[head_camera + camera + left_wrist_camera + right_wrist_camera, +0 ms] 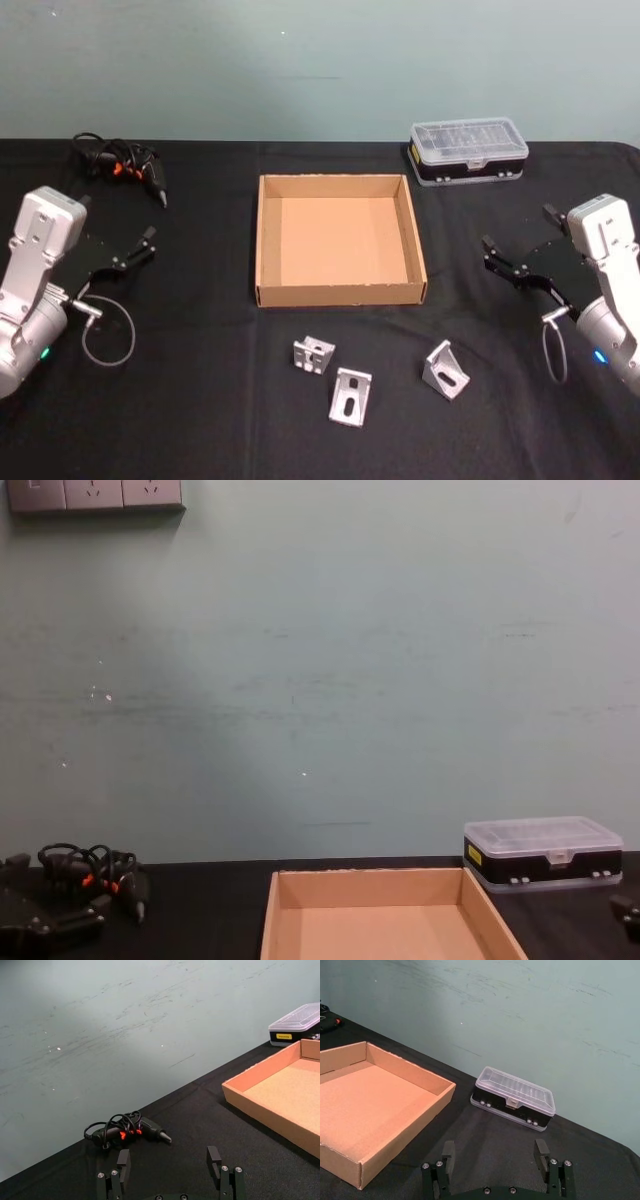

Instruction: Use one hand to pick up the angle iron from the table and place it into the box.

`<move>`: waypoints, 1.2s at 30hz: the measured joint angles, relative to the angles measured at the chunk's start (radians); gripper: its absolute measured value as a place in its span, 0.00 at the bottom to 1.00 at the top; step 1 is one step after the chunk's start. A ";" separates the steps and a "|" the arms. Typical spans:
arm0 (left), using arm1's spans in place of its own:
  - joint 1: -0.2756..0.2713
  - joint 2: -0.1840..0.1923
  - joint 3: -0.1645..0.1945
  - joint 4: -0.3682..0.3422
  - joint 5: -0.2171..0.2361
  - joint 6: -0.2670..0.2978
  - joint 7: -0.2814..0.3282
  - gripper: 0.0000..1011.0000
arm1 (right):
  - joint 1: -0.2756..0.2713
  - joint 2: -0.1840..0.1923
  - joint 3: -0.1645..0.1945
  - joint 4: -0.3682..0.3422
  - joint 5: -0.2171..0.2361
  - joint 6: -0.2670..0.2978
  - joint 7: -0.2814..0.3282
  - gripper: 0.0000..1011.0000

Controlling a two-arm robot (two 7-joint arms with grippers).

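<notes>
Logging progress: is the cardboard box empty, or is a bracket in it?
Empty. The box floor is bare, and three angle irons lie on the table in front of it.

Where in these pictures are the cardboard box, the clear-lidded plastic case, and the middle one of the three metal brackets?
cardboard box [340,293], head view, on its front wall.
plastic case [468,141], head view, on its clear lid.
middle bracket [350,394], head view, on its slotted face.

Boxy silver-grey arms [40,260] [610,250] — looped grey cables [105,345] — bear black, screw-studded left hand [167,1156] and right hand [494,1148].
</notes>
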 joint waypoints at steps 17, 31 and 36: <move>0.000 0.000 0.000 0.000 0.000 0.000 0.000 0.99 | 0.000 0.000 0.000 0.000 0.000 0.000 0.000 0.99; 0.000 0.000 0.000 0.000 0.000 0.000 0.000 0.99 | -0.012 -0.007 0.019 -0.007 -0.002 0.008 0.022 0.99; 0.000 0.000 0.000 0.000 0.000 0.000 0.000 0.99 | -0.035 -0.001 0.041 -0.043 0.003 0.007 0.038 0.99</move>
